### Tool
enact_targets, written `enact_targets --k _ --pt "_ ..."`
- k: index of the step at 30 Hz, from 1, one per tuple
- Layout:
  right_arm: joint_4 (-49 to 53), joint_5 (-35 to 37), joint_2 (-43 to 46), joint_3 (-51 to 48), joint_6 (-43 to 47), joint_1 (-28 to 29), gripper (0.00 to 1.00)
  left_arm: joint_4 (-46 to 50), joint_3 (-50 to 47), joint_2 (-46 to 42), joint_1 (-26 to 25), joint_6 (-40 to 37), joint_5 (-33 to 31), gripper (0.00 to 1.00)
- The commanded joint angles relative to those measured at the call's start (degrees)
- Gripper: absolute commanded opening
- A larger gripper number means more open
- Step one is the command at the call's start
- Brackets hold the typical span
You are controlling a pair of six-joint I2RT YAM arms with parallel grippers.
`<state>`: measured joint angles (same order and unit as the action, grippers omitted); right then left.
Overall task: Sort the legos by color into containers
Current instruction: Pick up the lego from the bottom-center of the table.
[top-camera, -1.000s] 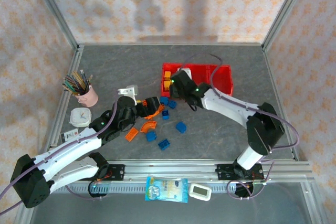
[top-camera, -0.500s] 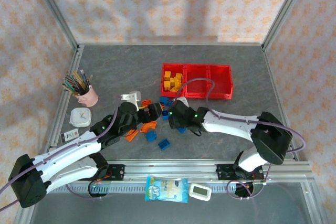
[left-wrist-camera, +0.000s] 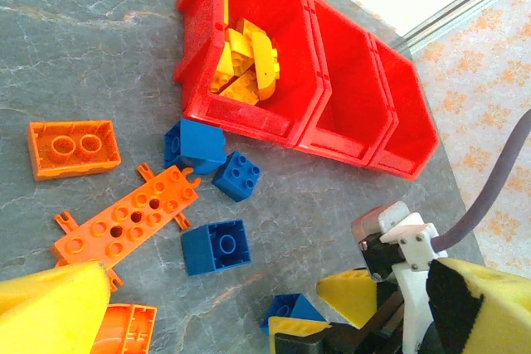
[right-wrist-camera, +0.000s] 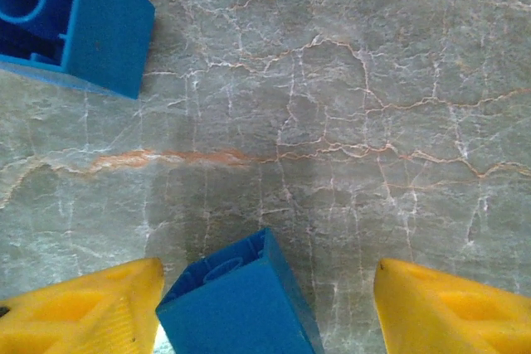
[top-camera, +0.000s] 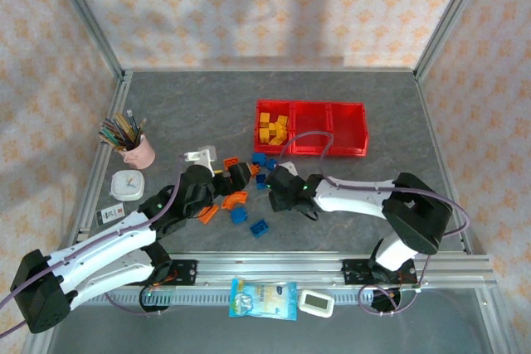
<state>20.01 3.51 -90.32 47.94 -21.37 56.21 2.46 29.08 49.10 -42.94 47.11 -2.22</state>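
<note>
The left tool [top-camera: 241, 170] and the right tool [top-camera: 277, 197] sit over a grey, marble-patterned surface [top-camera: 365, 134] crossed by pale veins. Just ahead of the right tool's tips a rust-coloured vein [right-wrist-camera: 166, 157] runs across the stone. Well beyond both tools stands the back wall [top-camera: 348, 6], papered pale pink with an orange floral print, and soft grey shadows [top-camera: 236, 18] lie on it. A left wall [top-camera: 41, 97] and a right wall [top-camera: 494, 97] in the same paper close the sides. Slanting metal posts [top-camera: 83, 14] mark the back corners. A metal rail [top-camera: 332, 264] edges the surface behind the tools. The light is even and diffuse.
</note>
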Motion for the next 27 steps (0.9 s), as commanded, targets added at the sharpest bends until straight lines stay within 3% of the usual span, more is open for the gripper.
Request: enact_targets --k 1,13,19,27 --pt "-0.24 2.89 -1.32 0.35 0.08 0.11 0.63 1.28 -0.3 -0.41 -0.3 0.52 -1.71 0.99" --pt "-0.41 2.64 -2.23 0.83 -0.34 -0.02 0.33 0.53 -0.08 0.62 -0.3 0.34 -1.42 0.99" --pt "0.94 2.47 0.07 1.61 -1.48 -1.72 0.28 0.0 0.4 1.09 -0.3 -0.24 -1.29 0.99" --pt "2.92 2.27 6.19 6.82 -1.16 -10.13 0.28 -1.72 3.55 4.29 -0.3 -2.58 -1.43 0.99"
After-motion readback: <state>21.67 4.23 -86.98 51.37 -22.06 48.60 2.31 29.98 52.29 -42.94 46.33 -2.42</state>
